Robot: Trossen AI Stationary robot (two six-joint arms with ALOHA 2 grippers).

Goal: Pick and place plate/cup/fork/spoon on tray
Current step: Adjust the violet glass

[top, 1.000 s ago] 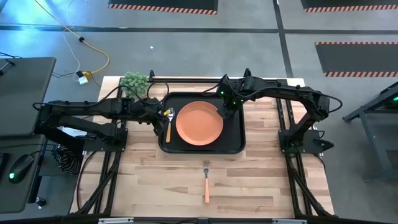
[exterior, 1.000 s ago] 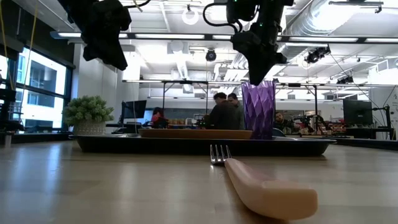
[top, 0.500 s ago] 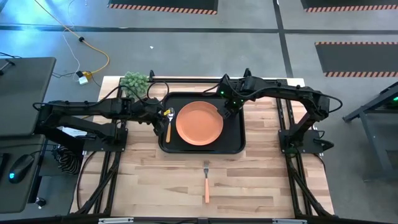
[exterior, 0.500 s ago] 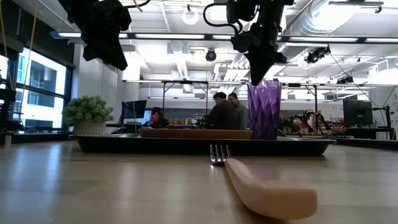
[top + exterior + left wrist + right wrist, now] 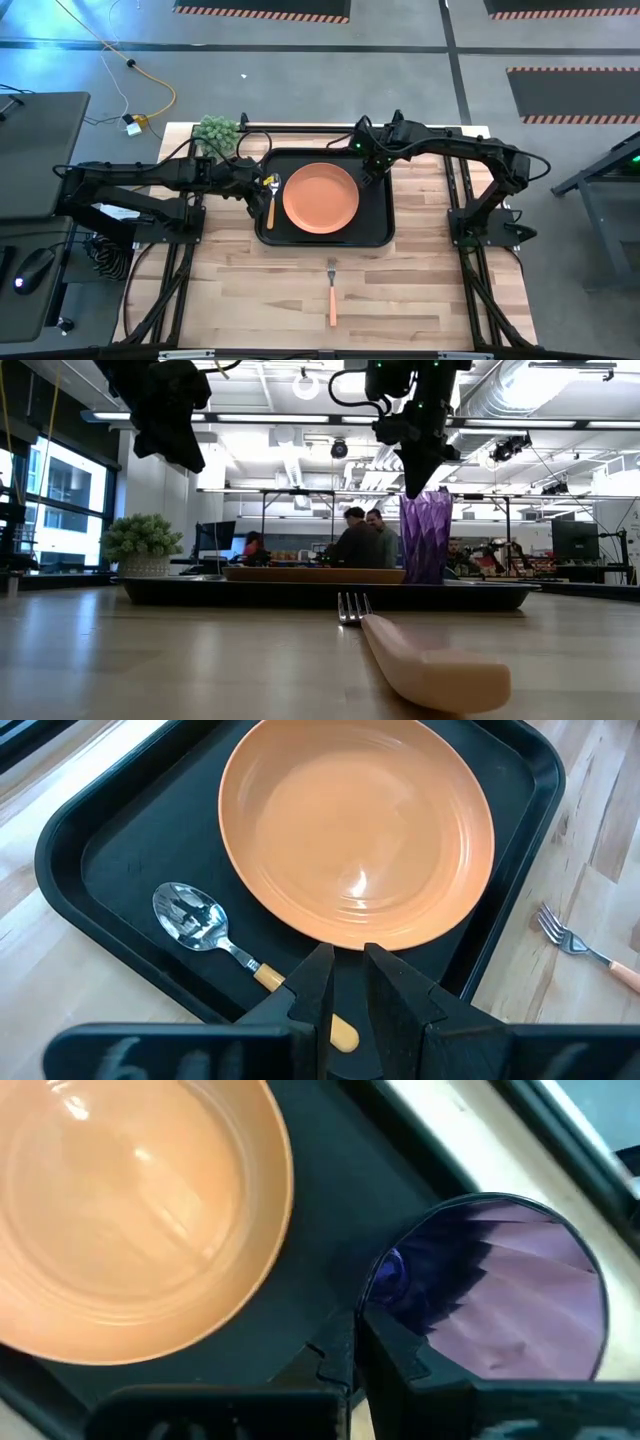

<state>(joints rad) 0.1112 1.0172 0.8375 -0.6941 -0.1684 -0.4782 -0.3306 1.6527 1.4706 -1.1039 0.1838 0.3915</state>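
Note:
On the black tray [image 5: 375, 225] lie the orange plate [image 5: 320, 197] in the middle and the spoon [image 5: 188, 915] by the tray's left rim. The purple cup [image 5: 426, 538] stands upright at the tray's far right, its foot hidden behind the rim. My right gripper [image 5: 355, 1342] is shut on it from above. Over the spoon's handle, well clear of the tray, my left gripper [image 5: 350, 965] hangs with its fingers a little apart and nothing between them. The fork [image 5: 332, 295] rests flat on the wooden table, near of the tray. My right gripper pinches the cup's wall at its rim [image 5: 366, 1302], one finger inside the cup and one outside. The fingers come from above, pointing steeply down, and reach only just below the rim [image 5: 412, 494]. The cup stays upright below them.
A small potted plant [image 5: 215, 130] stands at the table's far left corner. Bare wood lies around the fork on the table's near half. People sit in the room beyond the table [image 5: 360, 540].
My right gripper has shut on the cup's rim and shifted a little toward the table's right edge. The cup has slid slightly that way with it, still upright.

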